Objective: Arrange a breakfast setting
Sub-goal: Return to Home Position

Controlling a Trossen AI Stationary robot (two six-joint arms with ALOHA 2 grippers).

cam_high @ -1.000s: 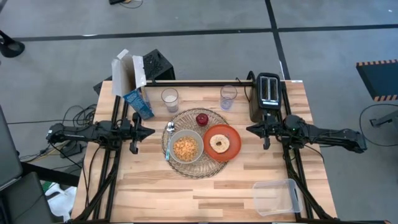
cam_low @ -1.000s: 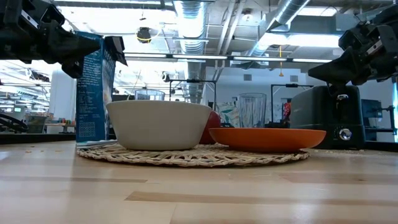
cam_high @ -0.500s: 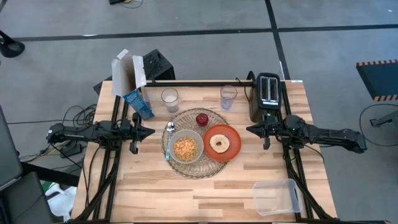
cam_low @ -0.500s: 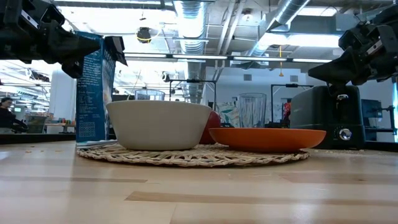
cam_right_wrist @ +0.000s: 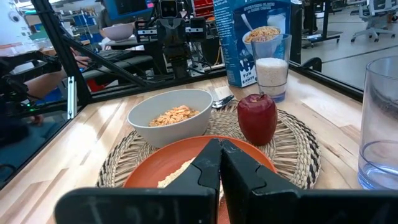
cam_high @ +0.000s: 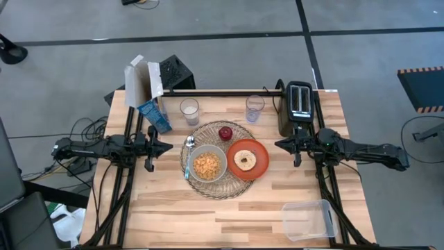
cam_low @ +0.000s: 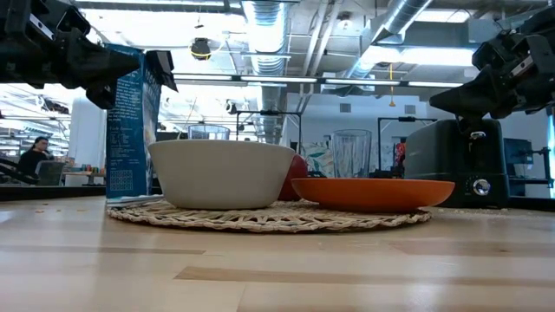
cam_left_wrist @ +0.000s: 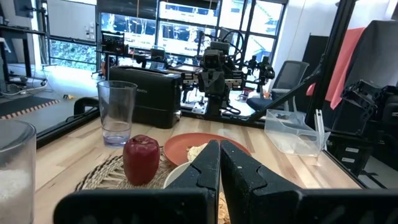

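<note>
A round woven mat (cam_high: 239, 132) lies at the table's middle. On it stand a pale grey bowl (cam_high: 207, 164) with cereal, an orange plate (cam_high: 248, 159) bearing a bagel (cam_high: 245, 160), a red apple (cam_high: 225, 132) and a metal spoon (cam_high: 189, 148) left of the bowl. My left gripper (cam_high: 168, 146) is shut and empty, raised left of the mat. My right gripper (cam_high: 277, 144) is shut and empty, raised right of the plate. The apple also shows in the right wrist view (cam_right_wrist: 257, 118) and the left wrist view (cam_left_wrist: 141, 158).
A blue-and-white cereal box (cam_high: 148, 97) stands at the far left. A glass with white contents (cam_high: 189, 110) and an empty glass (cam_high: 254, 107) stand behind the mat. A black toaster (cam_high: 299, 105) stands at the far right. A clear plastic container (cam_high: 308, 219) lies at the near right.
</note>
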